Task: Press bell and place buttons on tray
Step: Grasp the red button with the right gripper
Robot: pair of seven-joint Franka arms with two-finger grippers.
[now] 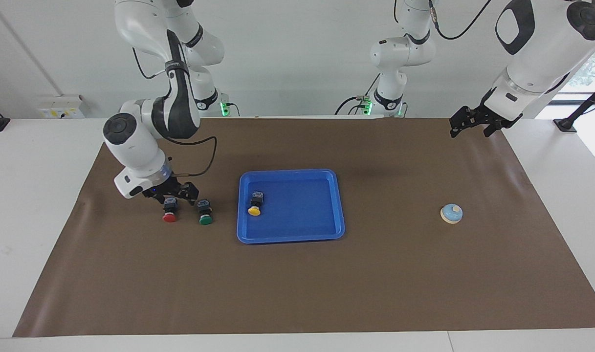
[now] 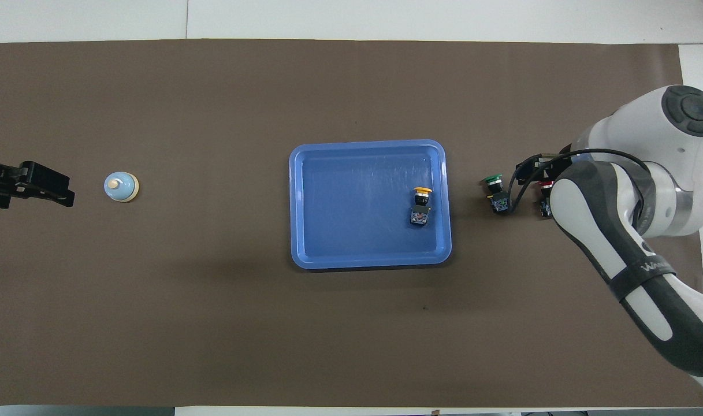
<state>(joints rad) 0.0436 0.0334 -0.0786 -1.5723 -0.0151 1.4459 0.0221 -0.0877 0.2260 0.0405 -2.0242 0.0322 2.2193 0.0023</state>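
Right pincer low over the red button, fingers spread wide, released, holding nothing; touching that button or just clear of it, cannot tell. In the overhead view the red button partly hidden under the arm, part of its red cap and black body showing. Green button just beside the red one, toward the tray, lying on the brown mat with its cap pointing away from the robots. Both of these well outside the tray, at the right arm's end of the bench.

Yellow button lying inside the blue tray, close to the rim on the right arm's side, black body toward the robots, cap away from them, free of any pincer. Tray near the middle of the mat.

Left pincer raised over the mat's edge at the left arm's end, fingers apart, empty, waiting. Bell upright on the mat, farther from the robots than that pincer's spot and well apart from the tray, untouched.
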